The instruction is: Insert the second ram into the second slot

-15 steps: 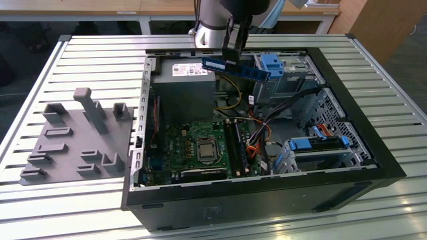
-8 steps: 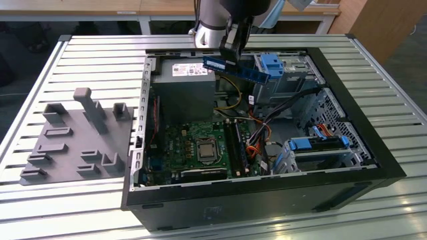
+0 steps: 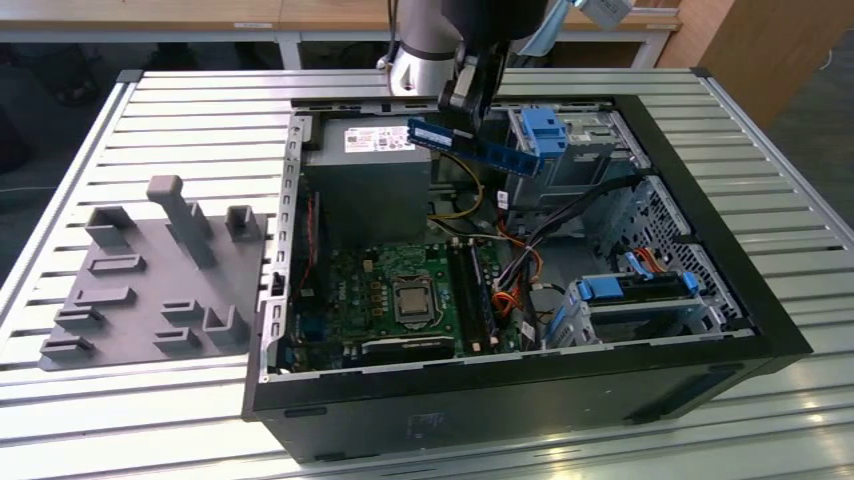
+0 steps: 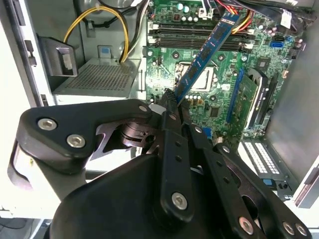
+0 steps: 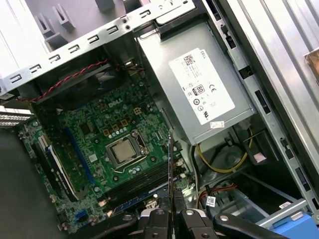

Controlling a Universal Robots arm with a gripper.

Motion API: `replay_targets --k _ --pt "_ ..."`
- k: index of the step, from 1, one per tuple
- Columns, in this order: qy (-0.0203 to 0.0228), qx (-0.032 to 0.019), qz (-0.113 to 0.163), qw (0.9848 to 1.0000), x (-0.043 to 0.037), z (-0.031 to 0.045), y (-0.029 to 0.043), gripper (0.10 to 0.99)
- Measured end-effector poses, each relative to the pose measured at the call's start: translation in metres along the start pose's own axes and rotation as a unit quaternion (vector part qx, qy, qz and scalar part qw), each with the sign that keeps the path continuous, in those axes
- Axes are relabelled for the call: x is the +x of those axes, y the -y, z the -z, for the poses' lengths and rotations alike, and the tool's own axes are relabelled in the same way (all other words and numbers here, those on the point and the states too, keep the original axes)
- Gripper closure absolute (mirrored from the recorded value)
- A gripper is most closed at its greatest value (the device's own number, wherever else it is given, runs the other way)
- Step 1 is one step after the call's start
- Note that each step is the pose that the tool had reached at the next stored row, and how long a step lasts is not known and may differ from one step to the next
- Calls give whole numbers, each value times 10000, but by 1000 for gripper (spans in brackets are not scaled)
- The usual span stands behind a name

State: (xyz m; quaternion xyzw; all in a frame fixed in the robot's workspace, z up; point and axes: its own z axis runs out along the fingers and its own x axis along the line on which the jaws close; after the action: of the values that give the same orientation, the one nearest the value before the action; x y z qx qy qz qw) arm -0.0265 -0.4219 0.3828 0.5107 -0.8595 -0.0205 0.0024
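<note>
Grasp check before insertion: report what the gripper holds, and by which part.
The gripper holds the second ram, fingers clamped near the middle, the stick jutting out on both sides.

The arm (image 3: 424, 45) reaches down — its claw (image 3: 458, 108) angled, fingers (image 4: 172, 124) pinched together.

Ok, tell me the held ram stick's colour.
Blue: the second ram shows best in the second wrist view.

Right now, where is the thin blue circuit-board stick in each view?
Exterior view: thin blue circuit-board stick over the open black case.
Second wrist view: the stick slants across the green motherboard.
First wrist view: edge-on stick, a thin dark line.
Shared landmark: square silver processor.
</note>
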Motion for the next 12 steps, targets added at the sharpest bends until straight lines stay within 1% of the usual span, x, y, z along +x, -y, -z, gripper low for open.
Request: replay_targets --k 4,12 --pt "2 1 -64 10000 10 0 6 945" --pt "11 5 -306 9995 13 -1 8 945"
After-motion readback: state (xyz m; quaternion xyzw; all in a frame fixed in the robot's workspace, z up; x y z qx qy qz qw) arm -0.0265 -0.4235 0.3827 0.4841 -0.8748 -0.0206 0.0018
